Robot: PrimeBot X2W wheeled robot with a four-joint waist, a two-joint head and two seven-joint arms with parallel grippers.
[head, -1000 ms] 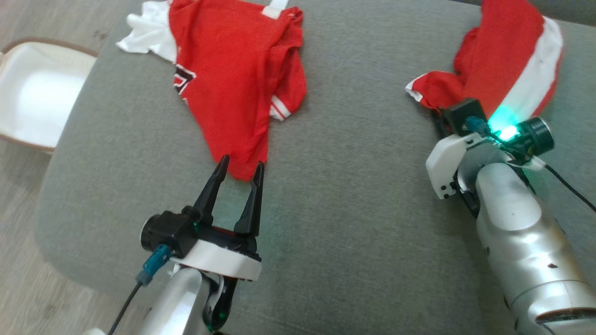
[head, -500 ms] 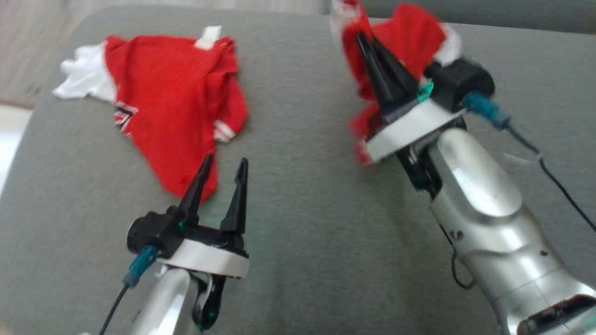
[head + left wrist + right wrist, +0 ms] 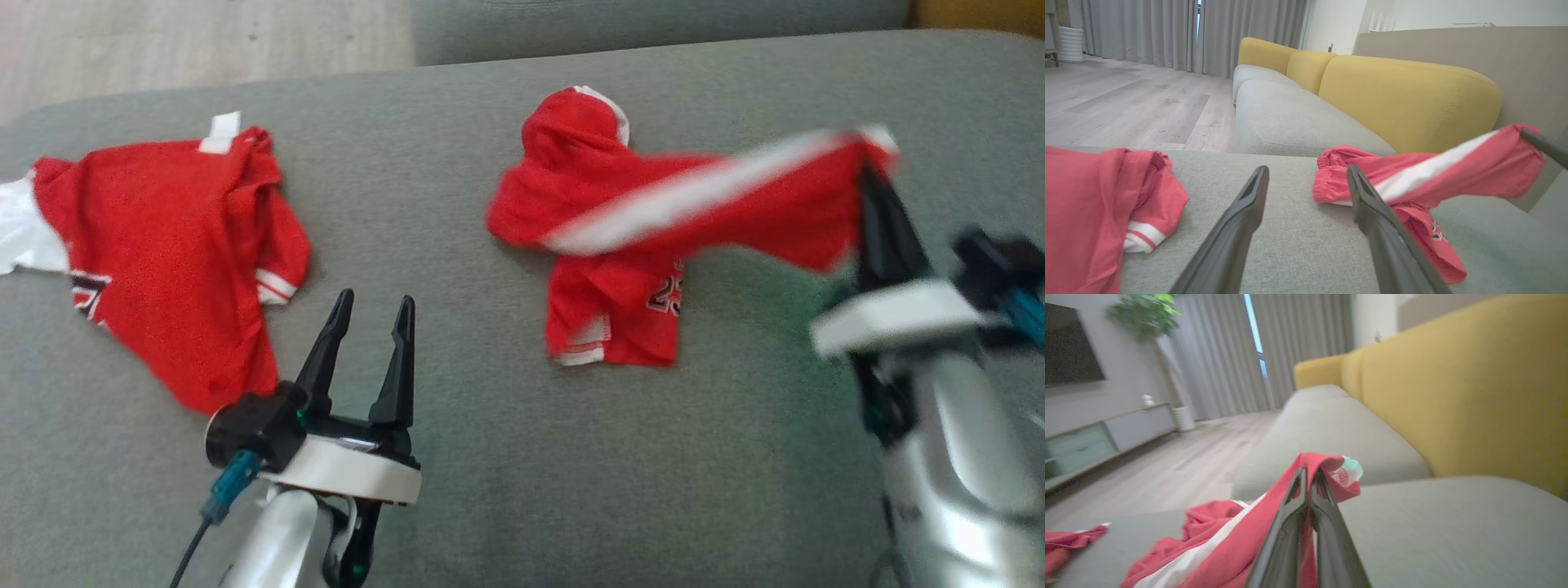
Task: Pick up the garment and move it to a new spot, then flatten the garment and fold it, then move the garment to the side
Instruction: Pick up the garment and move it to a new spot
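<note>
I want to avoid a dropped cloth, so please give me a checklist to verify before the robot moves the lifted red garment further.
1. Right gripper shut on the red garment: ok.
2. How much cloth sits in that grip: cannot tell, blurred.
3. Red garment fully lifted off the grey cushion: not ok, its far end lies on it.
4. Left gripper open and empty: ok.
5. Second red shirt lies apart from the red garment: ok.
6. Bare cushion nearby for laying down: ok.

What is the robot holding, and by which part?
The right gripper pinches the red garment by one striped end, lifted; the left gripper is open, empty.
</note>
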